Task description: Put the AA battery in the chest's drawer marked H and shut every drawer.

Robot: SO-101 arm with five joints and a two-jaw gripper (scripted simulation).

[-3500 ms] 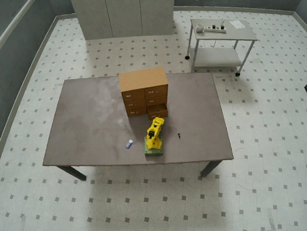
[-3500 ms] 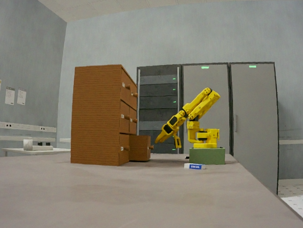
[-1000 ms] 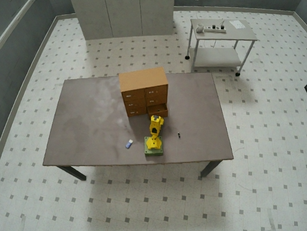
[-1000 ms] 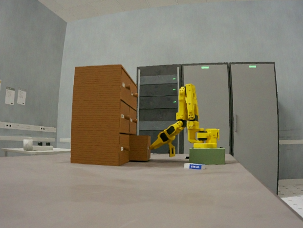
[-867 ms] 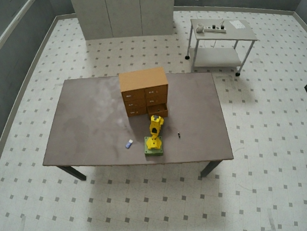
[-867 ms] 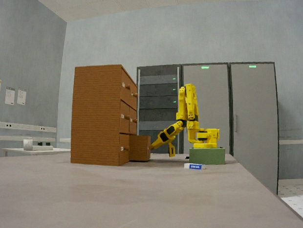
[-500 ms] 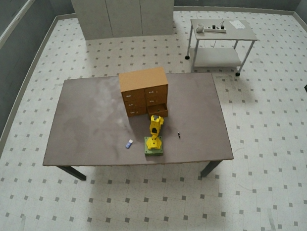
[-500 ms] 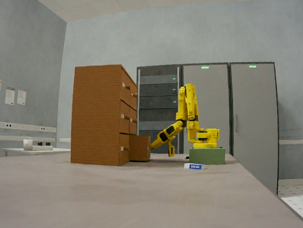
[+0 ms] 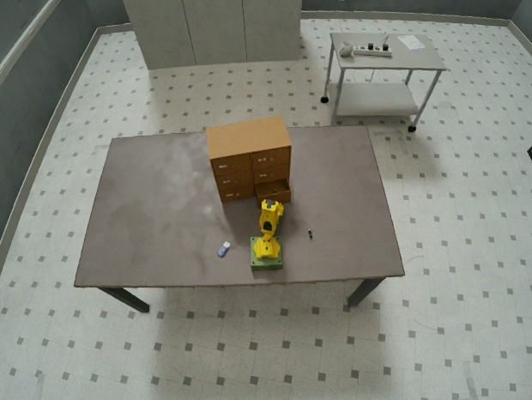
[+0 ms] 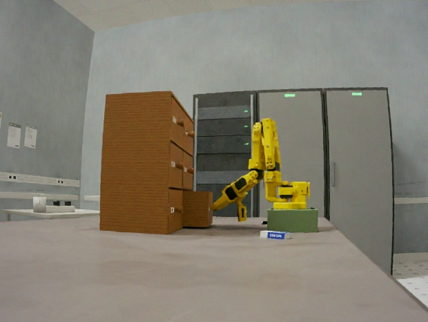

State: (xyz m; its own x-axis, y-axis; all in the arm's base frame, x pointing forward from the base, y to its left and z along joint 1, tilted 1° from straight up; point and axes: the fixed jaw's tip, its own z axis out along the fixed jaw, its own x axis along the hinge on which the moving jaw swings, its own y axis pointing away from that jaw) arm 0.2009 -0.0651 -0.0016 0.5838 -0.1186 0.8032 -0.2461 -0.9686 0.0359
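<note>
The brown chest (image 9: 250,156) stands at the middle back of the table, with six drawers in two columns; it also shows in the side view (image 10: 145,162). Its bottom right drawer (image 9: 273,190) is pulled partly out (image 10: 197,209). The drawer labels are too small to read. The AA battery (image 9: 309,233) lies on the table to the right of my base, apart from the arm. My gripper (image 10: 212,207) reaches low to the front of the open drawer, at its knob; from above the gripper (image 9: 269,202) is mostly hidden by the arm. Its fingers stand slightly apart and hold nothing that I can see.
A white and blue eraser (image 9: 223,249) lies left of my green base (image 9: 266,259); it shows in the side view (image 10: 275,235). A cart (image 9: 383,73) and cabinets stand on the floor beyond the table.
</note>
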